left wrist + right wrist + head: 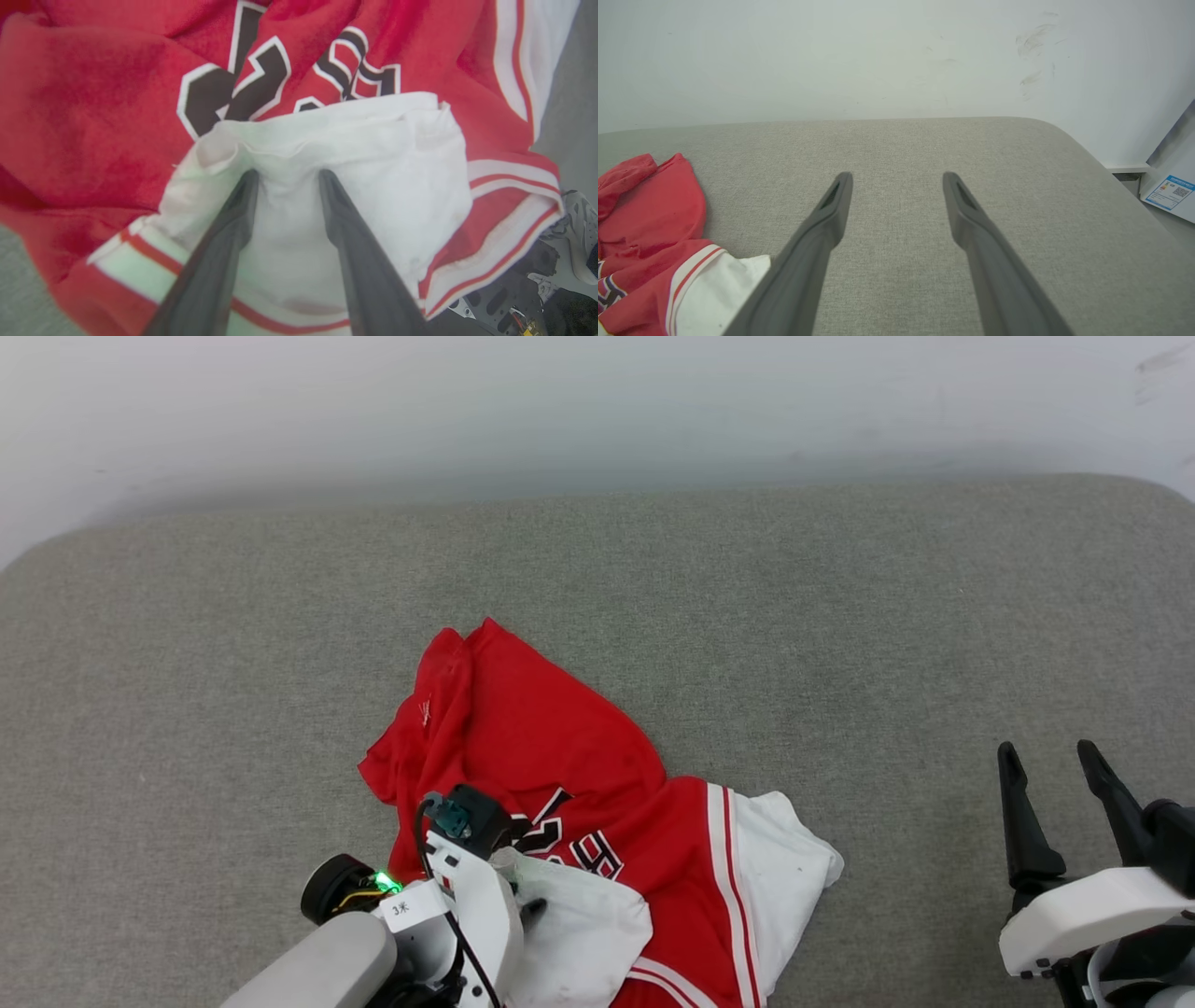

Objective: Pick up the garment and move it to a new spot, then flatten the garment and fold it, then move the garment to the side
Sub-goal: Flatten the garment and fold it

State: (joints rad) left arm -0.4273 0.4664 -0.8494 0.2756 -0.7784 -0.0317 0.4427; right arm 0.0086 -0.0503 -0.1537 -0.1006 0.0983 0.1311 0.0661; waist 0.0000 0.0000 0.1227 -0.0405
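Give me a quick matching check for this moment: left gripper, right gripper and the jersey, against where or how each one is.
Things:
1. left gripper
2. right gripper
3. red jersey T-shirt

Places and states:
A. crumpled, black lettering partly showing
B. fingers apart above the bare grey cushion
C. fingertips pressed onto a white sleeve

Pairs: 1-C, 2-B, 3-A

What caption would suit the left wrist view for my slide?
Left hand, fingers apart, meets the white sleeve of the crumpled red garment.
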